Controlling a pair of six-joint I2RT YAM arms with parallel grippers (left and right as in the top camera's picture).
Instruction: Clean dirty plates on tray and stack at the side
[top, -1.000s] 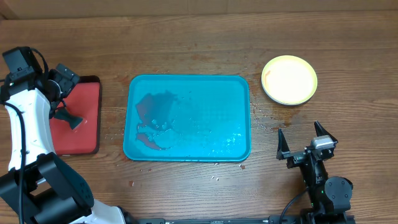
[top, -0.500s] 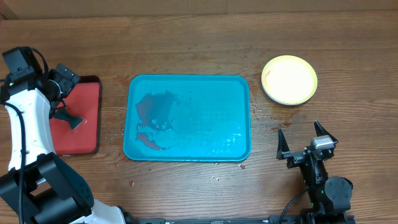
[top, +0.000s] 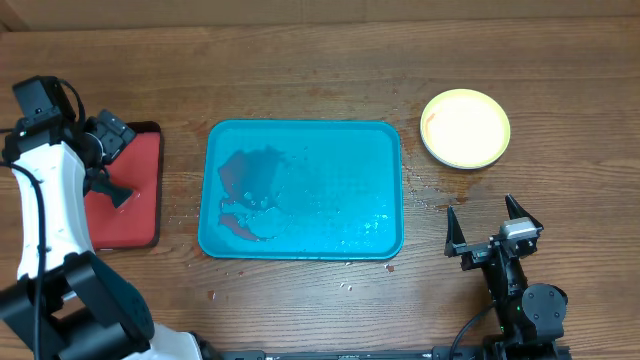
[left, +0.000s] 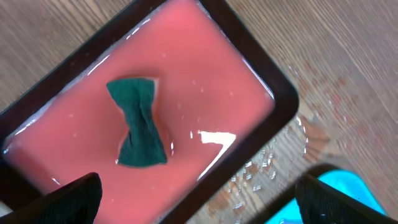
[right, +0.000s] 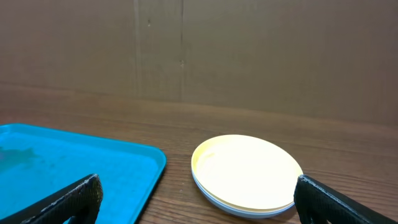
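Plates: you find the plates (top: 465, 128) in one stack on the table (top: 300, 60), at about 2 o'clock from the tray (top: 340, 160), apart from its rim. The yellow one is on top; the right wrist view shows at least one more rim under it.
Tray: no plate is on it, only water drops and a red smear toward its 8 o'clock corner.
Sponge: the sponge (left: 138, 124) lies flat in the red tray (top: 140, 215), at 9 o'clock from the tray, and no finger touches it.
Left gripper: the left gripper (left: 199, 183) hangs over the red tray, with jaws wide and nothing between them.
Right gripper: the right gripper (top: 482, 222) waits at 4 o'clock from the tray, also wide and holding nothing.
Stage: the cleaning and stacking look finished to me; what is left is to bring the left arm away.
Advice: lift the left arm straight up first, then move sideways, so a finger does not catch the sponge or the dark rim.
Risk: the table near the tray is wet, so keep both arms away from the stack, which may slide easily.
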